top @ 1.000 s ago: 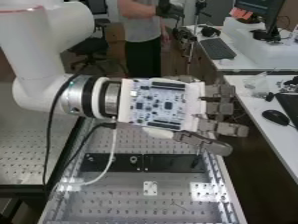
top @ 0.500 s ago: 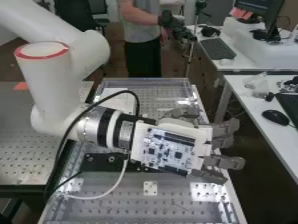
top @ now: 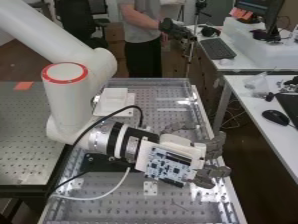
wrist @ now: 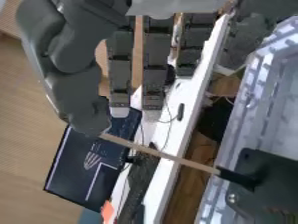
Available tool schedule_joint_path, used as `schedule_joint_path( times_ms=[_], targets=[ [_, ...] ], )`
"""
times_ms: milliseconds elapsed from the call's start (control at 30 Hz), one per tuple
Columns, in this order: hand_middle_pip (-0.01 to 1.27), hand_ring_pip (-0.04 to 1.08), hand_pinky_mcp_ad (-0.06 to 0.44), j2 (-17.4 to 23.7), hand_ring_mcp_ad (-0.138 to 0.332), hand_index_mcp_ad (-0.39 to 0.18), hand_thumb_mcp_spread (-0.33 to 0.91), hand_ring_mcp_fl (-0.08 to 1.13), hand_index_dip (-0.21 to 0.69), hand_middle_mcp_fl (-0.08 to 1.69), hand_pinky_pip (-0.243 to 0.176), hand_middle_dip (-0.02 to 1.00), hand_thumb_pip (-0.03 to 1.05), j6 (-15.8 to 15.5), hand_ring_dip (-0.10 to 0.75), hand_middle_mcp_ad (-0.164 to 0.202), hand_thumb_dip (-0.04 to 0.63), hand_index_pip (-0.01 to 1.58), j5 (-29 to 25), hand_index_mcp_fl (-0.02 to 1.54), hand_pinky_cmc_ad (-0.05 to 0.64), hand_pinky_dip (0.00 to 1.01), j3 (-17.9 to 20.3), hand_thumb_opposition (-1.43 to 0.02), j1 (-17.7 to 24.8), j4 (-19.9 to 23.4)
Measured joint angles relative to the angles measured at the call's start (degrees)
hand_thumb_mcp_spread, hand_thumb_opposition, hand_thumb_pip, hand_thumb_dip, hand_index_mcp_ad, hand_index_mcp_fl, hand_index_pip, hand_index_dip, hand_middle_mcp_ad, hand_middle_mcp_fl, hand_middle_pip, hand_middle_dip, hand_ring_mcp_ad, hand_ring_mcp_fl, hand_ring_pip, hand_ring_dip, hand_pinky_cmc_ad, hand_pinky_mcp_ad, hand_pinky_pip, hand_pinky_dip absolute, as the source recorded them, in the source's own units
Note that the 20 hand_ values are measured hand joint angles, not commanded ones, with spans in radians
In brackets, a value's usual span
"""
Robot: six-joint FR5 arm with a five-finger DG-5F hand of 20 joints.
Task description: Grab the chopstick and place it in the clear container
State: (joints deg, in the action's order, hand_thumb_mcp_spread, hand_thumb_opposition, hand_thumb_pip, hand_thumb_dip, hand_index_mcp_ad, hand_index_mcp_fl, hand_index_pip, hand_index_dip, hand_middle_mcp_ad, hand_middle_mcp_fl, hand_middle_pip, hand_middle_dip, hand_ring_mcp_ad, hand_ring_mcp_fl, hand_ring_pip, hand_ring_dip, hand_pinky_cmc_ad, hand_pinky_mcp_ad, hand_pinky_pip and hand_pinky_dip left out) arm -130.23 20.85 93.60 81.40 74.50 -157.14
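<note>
Your perforated metal counter [top: 120, 210] sits beneath the white arm [top: 40, 30], and the hand [top: 213, 172] is low over it; come down any further without checking and, as I judge it, you could knock the knuckles on the dark plate [wrist: 266, 197]. The black cable [top: 106, 117] loops up by the wrist; a quick turn might pull it taut or drag it across the work.

Your fingers [wrist: 153, 65] are long and partly curled, only slightly open, with nothing gripped; the thumb [wrist: 76, 95] lies across from them, its tip right by the free end of the chopstick [wrist: 153, 151]; whether the two touch, you cannot tell. The stick's other end is at a dark socket [wrist: 233, 176] by the plate; push with the thumb before the fingers close and you could lever it over or bend it; pinch only that free end and the thin wood may swivel or slip out, since so little of it would lie between the pads; lift at a slant and the socket could bind on it.
</note>
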Motion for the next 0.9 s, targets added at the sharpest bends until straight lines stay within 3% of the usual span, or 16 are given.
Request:
schedule_joint_path(
  times_ms=[233, 500, 767, 900],
  targets=[
    [0.12, 0.1, 0.258, -0.93, 0.056, -0.168, 0.46, 0.14, 0.318, 0.6, -0.075, 0.72, 0.61, 3.3, 0.342, -0.035, 0.326, 0.56, -0.92, 0.42, 0.367, 0.15, 1.01, -0.77, 1.23, 2.53],
    [0.12, 0.1, 0.258, -0.81, 0.061, -0.169, 0.47, 0.16, 0.314, 0.6, -0.075, 0.72, 0.61, 3.5, 0.379, -0.035, 0.323, 0.66, -3.09, 0.42, 0.358, 0.15, 2.91, -0.77, 1.73, 6.03],
    [0.13, 0.1, 0.258, -0.81, 0.056, -0.187, 0.49, 0.18, 0.269, 0.62, -0.075, 0.72, 0.61, 0.72, 0.41, -0.035, 0.323, 0.77, -4.34, 0.42, 0.367, 0.15, 4.02, -0.77, 1.99, 7.28],
    [0.13, 0.1, 0.262, -0.76, 0.058, -0.187, 0.49, 0.18, 0.267, 0.63, -0.075, 0.72, 0.6, -1.86, 0.417, -0.035, 0.323, 0.87, -5.89, 0.43, 0.367, 0.15, 5.28, -0.77, 2.26, 10.22]
  ],
)
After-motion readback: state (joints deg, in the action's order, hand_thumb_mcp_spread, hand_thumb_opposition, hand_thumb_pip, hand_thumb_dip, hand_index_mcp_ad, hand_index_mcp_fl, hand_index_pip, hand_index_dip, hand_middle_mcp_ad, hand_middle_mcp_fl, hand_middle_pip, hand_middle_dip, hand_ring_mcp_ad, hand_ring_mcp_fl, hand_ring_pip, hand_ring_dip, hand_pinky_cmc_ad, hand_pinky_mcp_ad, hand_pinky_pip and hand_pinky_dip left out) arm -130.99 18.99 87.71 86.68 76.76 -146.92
